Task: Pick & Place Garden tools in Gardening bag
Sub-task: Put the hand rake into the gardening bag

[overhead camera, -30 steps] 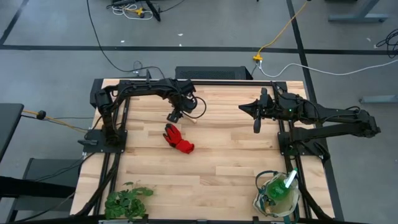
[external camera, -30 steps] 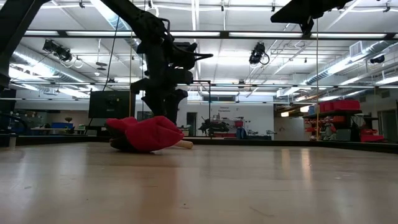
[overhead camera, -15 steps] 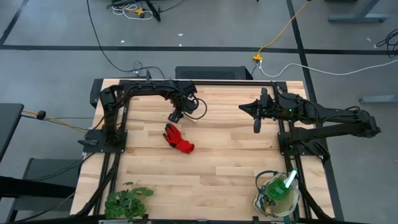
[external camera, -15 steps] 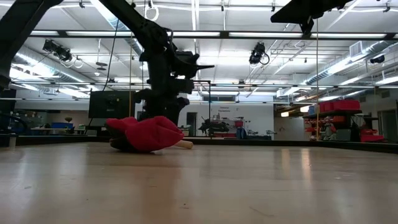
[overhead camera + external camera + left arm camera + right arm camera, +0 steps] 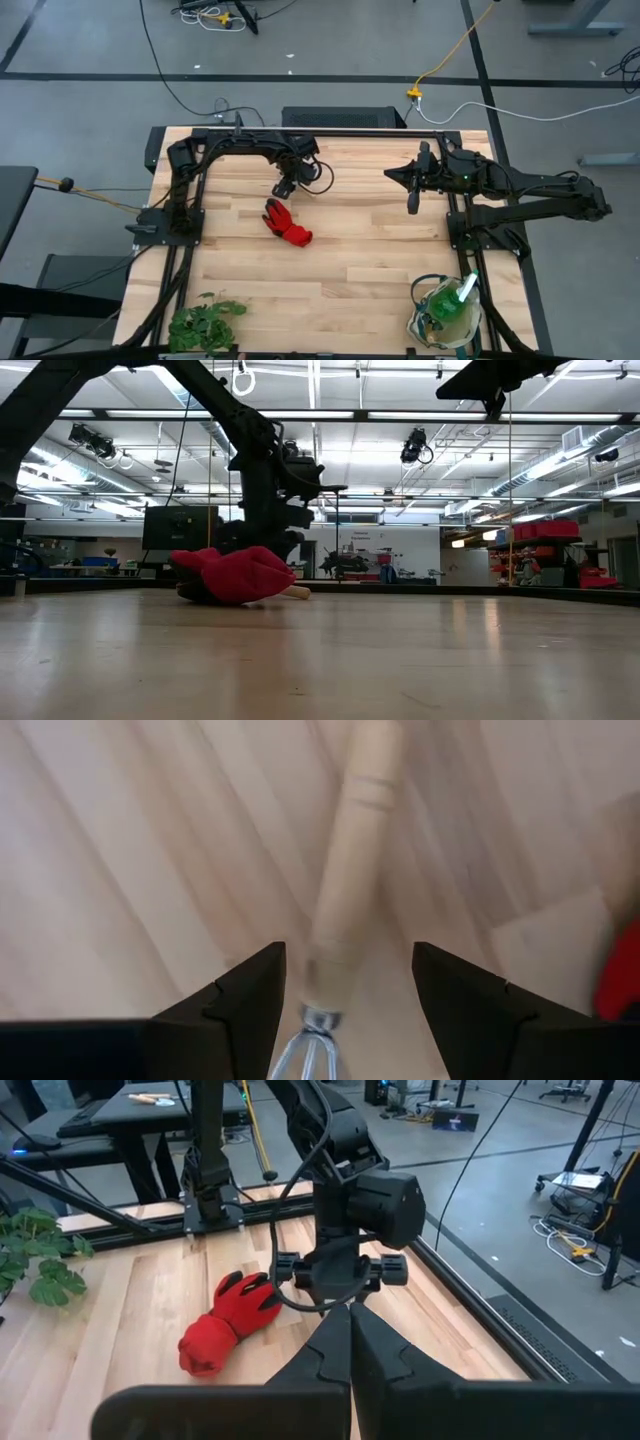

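A wooden-handled hand rake [image 5: 350, 870] lies flat on the table, its wire tines [image 5: 315, 1045] toward my left wrist. My left gripper [image 5: 347, 952] is open low over it, one finger on each side of the handle and not touching it. In the high view this gripper [image 5: 284, 186] is just beyond the red glove [image 5: 287, 222], which lies on the table's middle. The cream gardening bag [image 5: 420, 322] stands at the near right corner with a green spray bottle [image 5: 445, 303] inside. My right gripper [image 5: 412, 196] is shut and empty, raised at the far right.
A leafy green plant bunch [image 5: 205, 322] lies at the near left corner. In the low view a wooden end [image 5: 298, 593] pokes out beside the glove [image 5: 235, 575]. Bare tabletop [image 5: 360, 260] lies between the glove and the bag.
My left gripper has gone down toward the table just beyond the red glove, with a slight shift toward the right edge. The glove and my right arm have kept still.
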Robot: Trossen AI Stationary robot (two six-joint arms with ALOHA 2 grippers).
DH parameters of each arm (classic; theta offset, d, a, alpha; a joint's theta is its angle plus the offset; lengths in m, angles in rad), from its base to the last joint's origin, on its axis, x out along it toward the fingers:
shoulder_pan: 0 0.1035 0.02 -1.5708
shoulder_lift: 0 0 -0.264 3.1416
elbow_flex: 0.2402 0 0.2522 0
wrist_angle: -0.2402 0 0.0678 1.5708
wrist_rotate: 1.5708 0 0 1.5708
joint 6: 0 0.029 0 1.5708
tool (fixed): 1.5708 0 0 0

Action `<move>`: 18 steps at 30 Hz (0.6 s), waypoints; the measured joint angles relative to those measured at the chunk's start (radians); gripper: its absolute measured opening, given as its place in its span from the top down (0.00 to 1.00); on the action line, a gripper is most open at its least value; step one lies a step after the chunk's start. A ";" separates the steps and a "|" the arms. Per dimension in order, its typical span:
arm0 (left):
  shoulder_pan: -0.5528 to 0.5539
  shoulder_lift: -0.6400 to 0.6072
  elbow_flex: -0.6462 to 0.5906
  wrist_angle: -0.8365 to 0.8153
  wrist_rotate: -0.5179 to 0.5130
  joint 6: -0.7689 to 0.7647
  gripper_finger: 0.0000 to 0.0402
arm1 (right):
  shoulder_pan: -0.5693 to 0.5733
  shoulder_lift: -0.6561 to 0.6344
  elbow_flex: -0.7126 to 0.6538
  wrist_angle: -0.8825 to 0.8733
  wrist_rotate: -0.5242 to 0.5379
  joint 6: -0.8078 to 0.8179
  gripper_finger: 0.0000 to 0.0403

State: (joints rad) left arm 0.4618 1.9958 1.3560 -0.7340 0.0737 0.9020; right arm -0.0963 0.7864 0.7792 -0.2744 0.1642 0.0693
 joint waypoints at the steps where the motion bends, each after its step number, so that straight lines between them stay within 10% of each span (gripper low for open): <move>1: 0.000 0.002 0.000 0.014 -0.007 0.000 0.43 | 0.000 0.000 0.000 0.000 0.000 0.000 1.00; 18: 0.001 0.004 0.000 -0.002 -0.025 0.002 0.64 | 0.000 0.000 0.000 -0.012 0.001 0.000 1.00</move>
State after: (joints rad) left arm 0.4629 1.9995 1.3561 -0.7364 0.0486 0.9038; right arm -0.0963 0.7864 0.7792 -0.2859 0.1648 0.0692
